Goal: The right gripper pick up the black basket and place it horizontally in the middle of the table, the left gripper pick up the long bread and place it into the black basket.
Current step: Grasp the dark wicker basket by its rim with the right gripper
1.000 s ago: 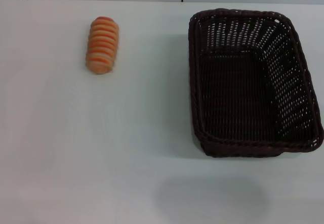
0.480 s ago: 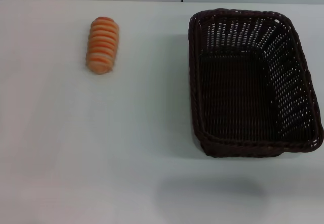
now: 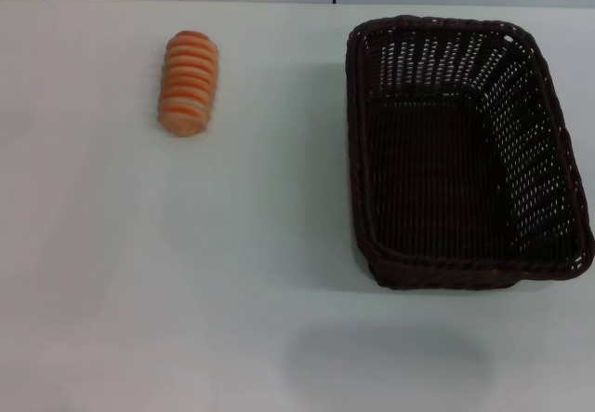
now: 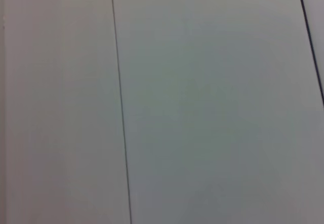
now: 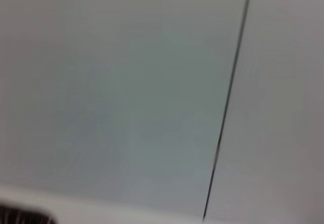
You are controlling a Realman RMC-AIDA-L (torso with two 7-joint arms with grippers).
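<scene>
The black basket (image 3: 460, 152) stands on the right side of the white table (image 3: 186, 263), its long side running away from me, and it is empty. A dark corner of it shows in the right wrist view (image 5: 23, 216). The long bread (image 3: 188, 82), striped orange and cream, lies at the far left of the table, well apart from the basket. Neither gripper shows in any view. The left wrist view holds only pale wall panels.
Pale wall panels with thin dark seams (image 4: 120, 107) (image 5: 230, 97) stand beyond the table's far edge. A soft shadow (image 3: 381, 361) lies on the table near the front edge.
</scene>
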